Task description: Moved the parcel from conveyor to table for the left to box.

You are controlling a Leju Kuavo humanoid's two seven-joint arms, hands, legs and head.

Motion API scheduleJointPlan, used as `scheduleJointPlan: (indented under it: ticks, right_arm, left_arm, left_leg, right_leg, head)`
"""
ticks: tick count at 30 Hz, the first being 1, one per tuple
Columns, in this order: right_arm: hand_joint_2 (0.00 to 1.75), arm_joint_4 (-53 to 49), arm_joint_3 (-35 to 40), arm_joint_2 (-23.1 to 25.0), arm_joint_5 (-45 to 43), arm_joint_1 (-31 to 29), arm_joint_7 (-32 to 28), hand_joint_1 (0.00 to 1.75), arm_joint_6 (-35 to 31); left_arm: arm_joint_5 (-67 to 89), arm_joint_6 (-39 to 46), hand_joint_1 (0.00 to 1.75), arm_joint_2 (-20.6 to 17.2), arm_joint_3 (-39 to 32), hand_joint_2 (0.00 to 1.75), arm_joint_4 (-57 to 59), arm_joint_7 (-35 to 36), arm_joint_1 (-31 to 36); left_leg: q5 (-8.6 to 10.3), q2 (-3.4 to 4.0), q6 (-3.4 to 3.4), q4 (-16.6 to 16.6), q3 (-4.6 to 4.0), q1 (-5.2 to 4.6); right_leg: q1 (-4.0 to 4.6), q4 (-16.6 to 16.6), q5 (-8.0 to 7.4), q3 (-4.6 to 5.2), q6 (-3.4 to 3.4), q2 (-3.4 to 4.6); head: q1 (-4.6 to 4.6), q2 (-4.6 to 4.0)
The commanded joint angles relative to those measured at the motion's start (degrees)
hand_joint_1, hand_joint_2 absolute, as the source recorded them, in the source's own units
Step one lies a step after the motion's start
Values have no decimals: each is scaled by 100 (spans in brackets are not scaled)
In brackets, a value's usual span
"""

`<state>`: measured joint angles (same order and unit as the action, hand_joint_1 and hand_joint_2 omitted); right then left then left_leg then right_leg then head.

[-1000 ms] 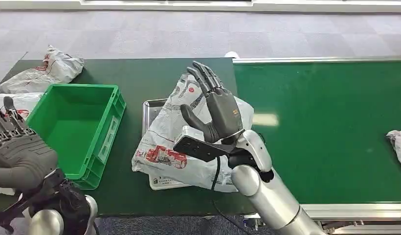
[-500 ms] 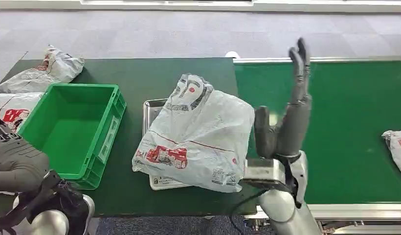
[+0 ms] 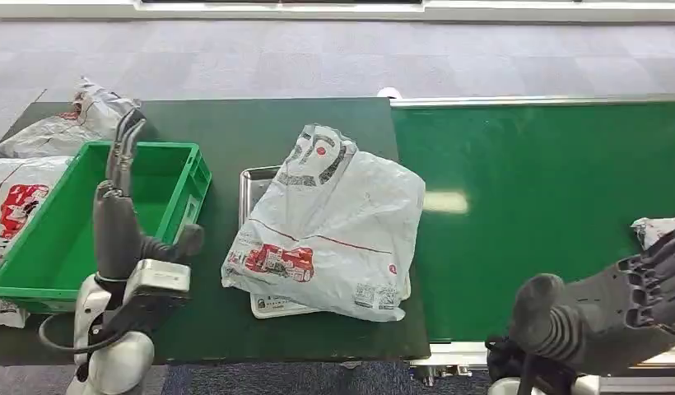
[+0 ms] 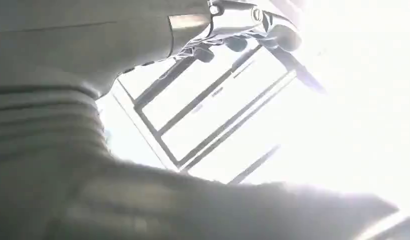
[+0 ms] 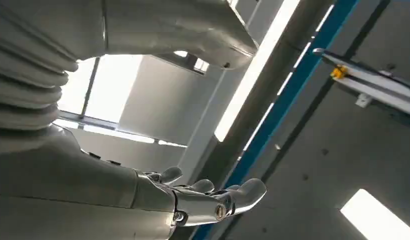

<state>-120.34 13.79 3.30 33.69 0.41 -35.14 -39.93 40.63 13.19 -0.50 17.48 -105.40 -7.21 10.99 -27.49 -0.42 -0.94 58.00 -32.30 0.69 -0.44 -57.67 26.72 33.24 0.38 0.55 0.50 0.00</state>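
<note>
The parcel (image 3: 334, 230), a white plastic bag with red and black print, lies on a metal tray (image 3: 253, 185) in the middle of the dark green table (image 3: 235, 123). Nothing touches it. My left hand (image 3: 120, 214) stands upright at the green crate's (image 3: 137, 146) near right corner, fingers straight up and close together, holding nothing; the left wrist view shows its fingers (image 4: 243, 20) against a washed-out ceiling. My right hand (image 3: 622, 304) is low at the conveyor's front edge, far right of the parcel, and the right wrist view shows its fingers (image 5: 213, 195) extended and bare.
The green conveyor belt (image 3: 548, 206) runs right of the table, with another white parcel (image 3: 659, 230) at its right edge. Two more parcels (image 3: 87, 115) (image 3: 17, 193) lie behind and left of the crate. The crate holds nothing.
My right hand has lifted off the parcel and swung down to the lower right. My left hand has risen from the lower left corner to stand upright beside the crate.
</note>
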Motion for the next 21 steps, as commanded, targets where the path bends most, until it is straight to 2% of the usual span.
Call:
scheduleJointPlan:
  ticks: [1,9,11,14,19,21]
  right_arm:
    - [175,263,-332,-50,-92,109,-81,0,-7]
    - [175,260,-325,-51,-90,100,-79,0,-7]
    - [175,328,-287,-151,-135,118,14,0,-7]
    - [175,552,-248,-236,-423,56,-178,0,-7]
    - [175,820,-107,-252,-491,-215,-155,0,-7]
    - [175,890,-92,-247,-515,-273,-181,0,-7]
  left_arm:
    - [106,-139,0,-504,525,175,1156,79,836]
    - [108,-135,0,-506,537,175,1141,76,815]
    - [208,-563,0,-754,916,175,1568,204,1311]
    - [185,-1387,0,-939,1599,175,2659,200,2327]
    - [-21,-2216,0,-760,2700,175,4154,-124,3703]
    - [-131,-2447,0,-638,3046,175,4550,-225,4022]
  left_leg:
    - [10,-10,3,-10,2,-1]
    - [8,-4,2,-11,3,0]
    - [5,-5,1,-5,1,0]
    - [12,-33,1,-2,-5,4]
    - [21,-40,1,8,-19,6]
    - [37,-43,2,0,-21,4]
  right_leg:
    - [0,9,-6,-6,-1,-17]
    - [1,10,-5,-6,-3,-12]
    - [0,4,-3,-4,-3,-11]
    - [5,4,-2,-6,-4,-38]
    - [7,-2,-9,4,-5,-47]
    - [5,7,-24,3,-3,-51]
  head:
    - [0,0]
    - [0,0]
    - [0,0]
    - [0,0]
    - [2,0]
    - [0,0]
